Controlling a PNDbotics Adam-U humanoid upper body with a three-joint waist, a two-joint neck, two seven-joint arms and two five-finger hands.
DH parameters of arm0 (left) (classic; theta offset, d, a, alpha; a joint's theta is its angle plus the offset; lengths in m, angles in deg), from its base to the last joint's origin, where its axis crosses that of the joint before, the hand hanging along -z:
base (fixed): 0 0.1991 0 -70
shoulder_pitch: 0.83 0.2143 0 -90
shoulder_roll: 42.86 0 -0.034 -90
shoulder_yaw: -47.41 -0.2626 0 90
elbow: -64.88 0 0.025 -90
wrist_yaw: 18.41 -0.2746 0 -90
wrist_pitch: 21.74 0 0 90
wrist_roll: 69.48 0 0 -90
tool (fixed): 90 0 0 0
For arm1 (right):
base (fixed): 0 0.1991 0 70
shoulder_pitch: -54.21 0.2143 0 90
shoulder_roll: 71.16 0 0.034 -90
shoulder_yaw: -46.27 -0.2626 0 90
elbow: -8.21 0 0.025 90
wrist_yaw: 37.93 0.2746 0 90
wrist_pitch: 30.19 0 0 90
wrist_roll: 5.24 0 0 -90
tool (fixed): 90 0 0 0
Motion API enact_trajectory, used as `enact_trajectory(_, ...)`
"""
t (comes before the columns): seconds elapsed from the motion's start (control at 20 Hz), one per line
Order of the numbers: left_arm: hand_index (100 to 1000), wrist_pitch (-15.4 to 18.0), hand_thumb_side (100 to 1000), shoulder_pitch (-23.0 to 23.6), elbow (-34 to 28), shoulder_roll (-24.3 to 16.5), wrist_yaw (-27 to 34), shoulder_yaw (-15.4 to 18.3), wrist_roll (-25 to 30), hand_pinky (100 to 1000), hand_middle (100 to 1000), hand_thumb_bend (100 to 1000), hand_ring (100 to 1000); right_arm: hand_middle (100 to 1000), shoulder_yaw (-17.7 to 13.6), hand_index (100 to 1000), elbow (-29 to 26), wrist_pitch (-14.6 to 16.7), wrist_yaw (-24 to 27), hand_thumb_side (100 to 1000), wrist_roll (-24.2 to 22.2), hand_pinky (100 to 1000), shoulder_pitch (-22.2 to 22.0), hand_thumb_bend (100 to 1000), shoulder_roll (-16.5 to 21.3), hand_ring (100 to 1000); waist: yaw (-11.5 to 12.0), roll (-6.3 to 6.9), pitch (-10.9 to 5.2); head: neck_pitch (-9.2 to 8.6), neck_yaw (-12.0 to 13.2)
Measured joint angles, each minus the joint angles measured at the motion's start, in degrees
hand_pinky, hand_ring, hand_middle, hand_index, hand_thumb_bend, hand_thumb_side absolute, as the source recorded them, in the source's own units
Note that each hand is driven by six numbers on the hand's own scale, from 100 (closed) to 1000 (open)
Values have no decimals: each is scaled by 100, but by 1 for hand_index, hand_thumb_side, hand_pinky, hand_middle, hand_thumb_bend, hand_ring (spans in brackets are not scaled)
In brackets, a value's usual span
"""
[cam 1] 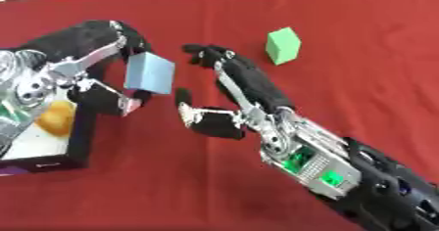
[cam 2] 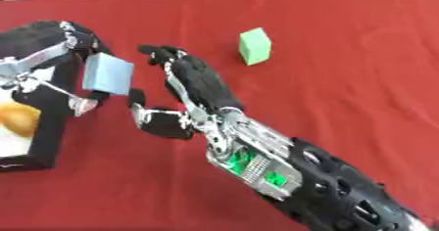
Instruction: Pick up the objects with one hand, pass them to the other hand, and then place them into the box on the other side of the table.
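A light blue block (cam 1: 149,72) is pinched between the fingers and thumb of my left hand (cam 1: 94,61), held well above the red cloth beside the box. My right hand (cam 1: 236,85) lies open right of the block, fingers stretched out and thumb spread, a small gap away from it. A green cube (cam 1: 282,45) stands on the cloth further back right. The black-walled box (cam 1: 79,137) with a white floor sits at the left edge and holds a yellow-orange object (cam 1: 57,117).
A red cloth (cam 1: 360,93) covers the whole table. My right forearm (cam 1: 360,181) crosses the lower right part of the view. The table's far edge runs along the top.
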Motion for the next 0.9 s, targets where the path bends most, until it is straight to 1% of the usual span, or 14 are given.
enact_trajectory(0.3,385,-55,100,181,-3,-156,21,139,-129,753,443,215,623,752,-3,910,-29,-7,0,326,6,797,0,100,8,792,-17,-3,0,-2,18)
enact_trajectory(0.45,386,-132,100,356,-55,-284,106,305,-271,754,445,185,622,755,-30,909,-48,-29,43,357,56,796,-1,100,34,793,-18,-5,1,-3,39)
enact_trajectory(0.55,386,-208,100,493,-116,-392,182,459,-405,756,444,159,620,759,-47,904,-77,-62,147,375,119,798,-2,100,52,794,-18,-6,1,-4,46)
enact_trajectory(0.6,386,-252,100,569,-147,-447,225,549,-483,757,444,145,619,762,-58,903,-86,-82,219,398,147,800,-2,100,55,797,-18,-8,1,-5,50)
enact_trajectory(0.65,385,-304,100,651,-182,-504,279,647,-567,757,443,131,618,764,-72,902,-96,-99,302,426,176,801,-2,100,60,799,-18,-10,1,-5,60)
enact_trajectory(0.75,384,-411,100,810,-268,-614,420,853,-750,759,442,104,616,767,-89,903,-100,-124,468,510,239,802,-4,100,88,801,-14,-14,1,-21,94)
enact_trajectory(0.9,381,-592,100,1063,-393,-743,636,1174,-1029,761,439,100,613,772,-141,907,-119,-121,735,520,383,803,-7,100,130,803,3,-23,1,-46,140)
